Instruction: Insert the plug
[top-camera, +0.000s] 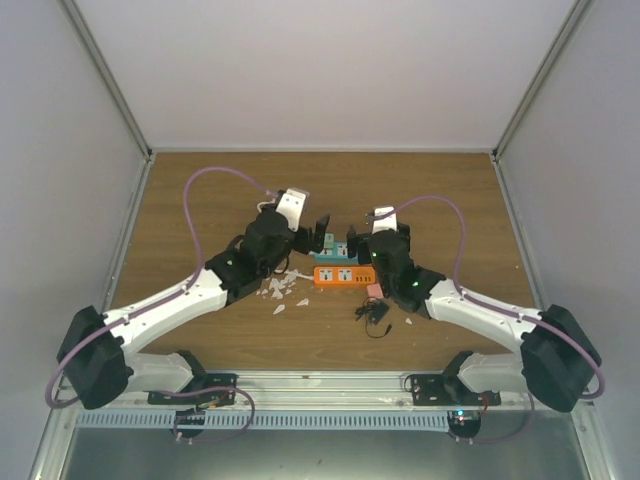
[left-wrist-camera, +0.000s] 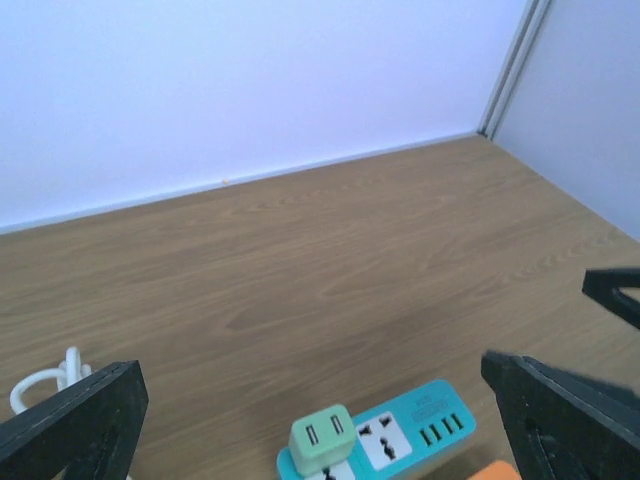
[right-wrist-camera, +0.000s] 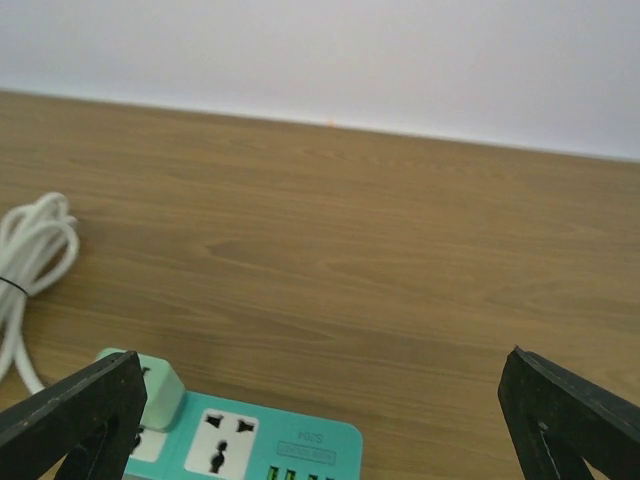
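A teal power strip (top-camera: 335, 247) lies on the wooden table between my two grippers. It also shows in the left wrist view (left-wrist-camera: 415, 432) and the right wrist view (right-wrist-camera: 265, 440). A pale green USB adapter (left-wrist-camera: 322, 437) sits in one of its sockets and also shows in the right wrist view (right-wrist-camera: 160, 392). An orange power strip (top-camera: 338, 276) lies just in front of the teal one. A black plug with a coiled cable (top-camera: 375, 313) lies loose on the table by the right arm. My left gripper (left-wrist-camera: 310, 372) is open and empty above the teal strip. My right gripper (right-wrist-camera: 322, 362) is open and empty too.
A small pink object (top-camera: 374, 290) lies beside the orange strip. White scraps (top-camera: 277, 291) lie under the left arm. A bundled white cable (right-wrist-camera: 32, 250) lies left of the teal strip. Grey walls close off the back and both sides of the table.
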